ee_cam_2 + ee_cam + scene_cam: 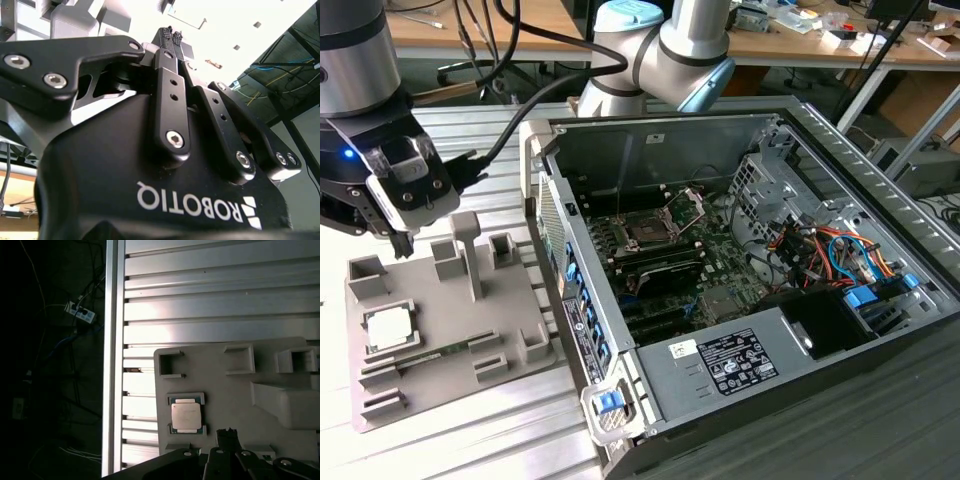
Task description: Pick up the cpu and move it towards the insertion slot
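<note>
Lying flat, squarish cpu (pixel 186 416) faces upward.

The exterior view looked down at a slant from high and well back over the ribbed aluminium counter (pixel 470 450), with the grey plastic fixture plate (pixel 440 330) at the exterior view's left and the open dark metal computer case (pixel 880 150) at its right. The first wrist view faced straight down, nearer, on that same plate (pixel 225 400) and counter (pixel 200 315). The second wrist view sat tight against the black metal pincer (pixel 172 34), looking along its links; both wrist views caught its tips.
</note>
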`<state>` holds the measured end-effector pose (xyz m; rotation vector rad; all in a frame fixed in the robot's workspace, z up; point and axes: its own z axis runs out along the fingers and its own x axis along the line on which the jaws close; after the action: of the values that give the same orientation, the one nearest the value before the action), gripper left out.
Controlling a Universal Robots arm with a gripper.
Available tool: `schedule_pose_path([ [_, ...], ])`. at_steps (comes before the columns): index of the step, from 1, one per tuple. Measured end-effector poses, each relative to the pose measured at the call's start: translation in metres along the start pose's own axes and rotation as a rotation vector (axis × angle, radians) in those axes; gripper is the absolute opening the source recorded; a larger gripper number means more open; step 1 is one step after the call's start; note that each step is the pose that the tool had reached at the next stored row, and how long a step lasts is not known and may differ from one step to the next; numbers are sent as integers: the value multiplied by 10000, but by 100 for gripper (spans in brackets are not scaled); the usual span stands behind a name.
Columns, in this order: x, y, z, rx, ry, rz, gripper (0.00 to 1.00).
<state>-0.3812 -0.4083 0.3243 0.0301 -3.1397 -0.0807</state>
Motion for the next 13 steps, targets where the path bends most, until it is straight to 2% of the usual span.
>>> schedule_pose_path([
  [13, 2, -1, 26, 0, 0, 1, 11],
])
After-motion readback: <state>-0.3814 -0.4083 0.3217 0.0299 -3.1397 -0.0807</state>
